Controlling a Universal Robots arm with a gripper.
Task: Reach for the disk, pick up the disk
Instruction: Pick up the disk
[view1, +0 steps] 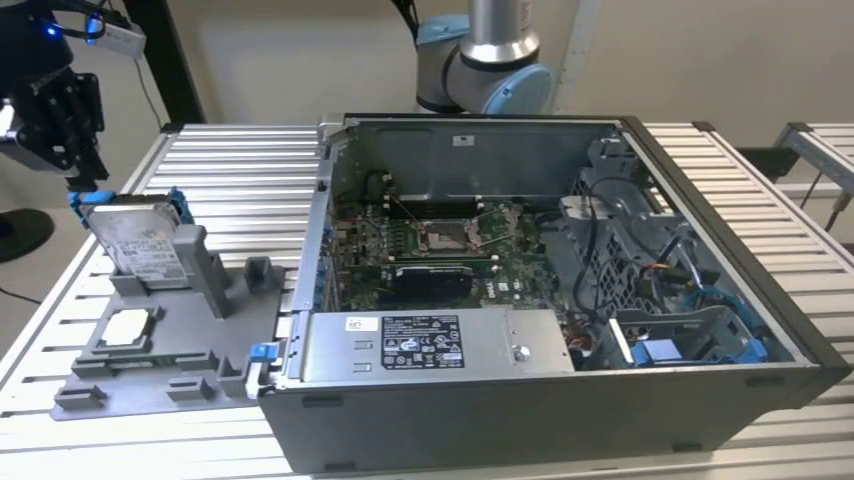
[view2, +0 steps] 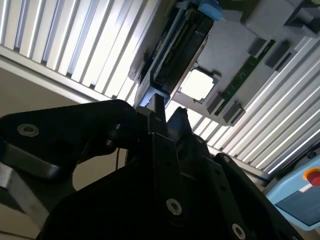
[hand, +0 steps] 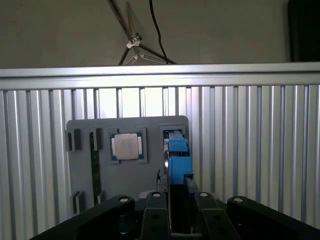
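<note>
Slatted metal table (view1: 227, 170) carries a computer case (view1: 534, 420) with its side off at the exterior view's right and a grey holder (view1: 174, 362) at its left. The disk (view1: 134, 240) stands upright in that holder; the gripper (view1: 84, 186) hovers just above it, nearly closed and holding nothing.

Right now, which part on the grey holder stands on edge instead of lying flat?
The disk, silver with blue side rails, stands upright in its slot; the square chip lies flat in its pocket.

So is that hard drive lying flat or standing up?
Standing up: the disk sits on edge in a slot of the grey holder, its blue rails at the top.
</note>
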